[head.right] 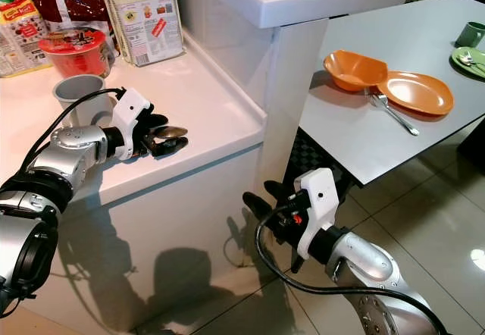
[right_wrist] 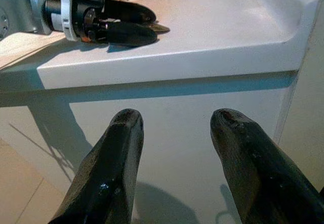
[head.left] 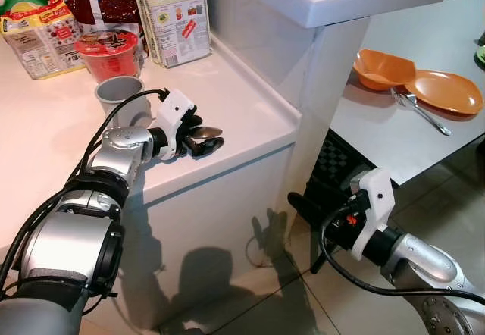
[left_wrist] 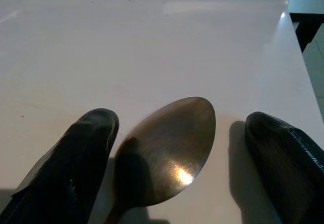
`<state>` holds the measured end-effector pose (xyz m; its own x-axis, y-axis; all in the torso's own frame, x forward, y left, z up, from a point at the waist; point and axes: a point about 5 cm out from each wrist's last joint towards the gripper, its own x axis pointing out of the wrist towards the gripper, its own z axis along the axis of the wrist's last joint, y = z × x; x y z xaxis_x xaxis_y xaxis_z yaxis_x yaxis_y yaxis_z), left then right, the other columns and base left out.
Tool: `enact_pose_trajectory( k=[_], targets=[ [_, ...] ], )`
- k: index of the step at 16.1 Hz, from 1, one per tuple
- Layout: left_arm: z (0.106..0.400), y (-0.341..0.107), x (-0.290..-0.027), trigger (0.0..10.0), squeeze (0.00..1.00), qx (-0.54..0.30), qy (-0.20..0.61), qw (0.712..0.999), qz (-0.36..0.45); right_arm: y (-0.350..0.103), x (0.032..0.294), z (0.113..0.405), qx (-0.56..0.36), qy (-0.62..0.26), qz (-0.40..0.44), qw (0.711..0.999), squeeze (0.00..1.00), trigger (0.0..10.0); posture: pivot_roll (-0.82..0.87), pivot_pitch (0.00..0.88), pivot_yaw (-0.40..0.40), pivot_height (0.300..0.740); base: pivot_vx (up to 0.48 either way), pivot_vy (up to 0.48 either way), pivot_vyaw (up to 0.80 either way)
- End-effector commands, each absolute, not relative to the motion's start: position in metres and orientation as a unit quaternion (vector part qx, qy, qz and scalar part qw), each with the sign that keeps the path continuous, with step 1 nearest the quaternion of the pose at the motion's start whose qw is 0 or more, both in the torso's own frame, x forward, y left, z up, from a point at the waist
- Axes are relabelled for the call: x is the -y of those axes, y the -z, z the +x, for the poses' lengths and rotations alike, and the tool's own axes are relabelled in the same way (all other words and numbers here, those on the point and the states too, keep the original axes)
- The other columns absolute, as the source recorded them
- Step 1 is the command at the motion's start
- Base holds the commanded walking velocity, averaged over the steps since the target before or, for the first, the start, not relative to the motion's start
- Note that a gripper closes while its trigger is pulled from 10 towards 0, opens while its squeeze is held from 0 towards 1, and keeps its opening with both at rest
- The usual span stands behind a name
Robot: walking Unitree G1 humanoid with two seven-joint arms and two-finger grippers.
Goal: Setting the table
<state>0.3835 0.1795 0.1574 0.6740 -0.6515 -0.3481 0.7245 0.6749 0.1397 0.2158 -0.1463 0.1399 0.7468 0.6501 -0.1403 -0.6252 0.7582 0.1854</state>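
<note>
While the left gripper is lying low on the white counter, its two fingers are straddling a spoon, whose bowl is sitting between the tips. From the left wrist view the fingers are standing apart with a gap on each side of the bowl, so the claw is looking partly open and not yet gripping. The spoon is resting flat near the counter's front edge, just beside a grey cup. To do this step well, the fingers should be closing on the neck or handle, not the slippery curved bowl, and squarely, so the spoon is not pivoting or skating off the edge. Lifting straight up before swinging away would be keeping it clear of the cup.

The right gripper is hovering at about counter height with fingers spread and nothing between them. The grey table to the right is already carrying an orange bowl, an orange plate and a fork, so the spoon is likely going there.
</note>
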Motion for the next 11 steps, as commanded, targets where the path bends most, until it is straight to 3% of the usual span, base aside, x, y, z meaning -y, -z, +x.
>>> enact_pose_trajectory(
  k=[1,3,4,5,6,11],
  targets=[
    [0.386,-0.161,-0.176,10.0,0.00,-0.141,0.386,0.899,0.153,-0.140,0.148,0.214,-0.100,-0.343,0.068,0.931,0.00,10.0,-0.09,0.006,0.000,0.740,0.000,0.000,0.00],
    [0.384,-0.158,-0.176,10.0,0.00,-0.155,0.397,0.892,0.152,-0.139,0.147,0.213,-0.101,-0.344,0.068,0.931,0.00,10.0,-0.09,0.006,0.000,0.740,0.000,0.000,0.00],
    [0.382,-0.155,-0.176,9.3,0.00,-0.166,0.409,0.884,0.151,-0.138,0.147,0.213,-0.101,-0.344,0.067,0.931,0.00,10.0,-0.09,0.000,0.001,0.740,0.000,0.000,0.00],
    [0.381,-0.154,-0.176,9.3,0.00,-0.169,0.413,0.882,0.151,-0.138,0.146,0.212,-0.100,-0.344,0.067,0.931,0.00,10.0,-0.09,0.000,0.001,0.740,0.000,0.000,0.00],
    [0.380,-0.153,-0.176,0.0,0.00,-0.174,0.421,0.877,0.150,-0.139,0.144,0.212,-0.099,-0.345,0.066,0.931,0.00,10.0,-0.09,0.000,0.001,0.740,0.000,0.000,0.00],
    [0.379,-0.151,-0.178,0.0,0.00,-0.184,0.429,0.871,0.153,-0.141,0.142,0.212,-0.097,-0.346,0.064,0.931,0.00,10.0,-0.09,0.005,0.003,0.740,0.000,0.000,0.00]
  ],
)
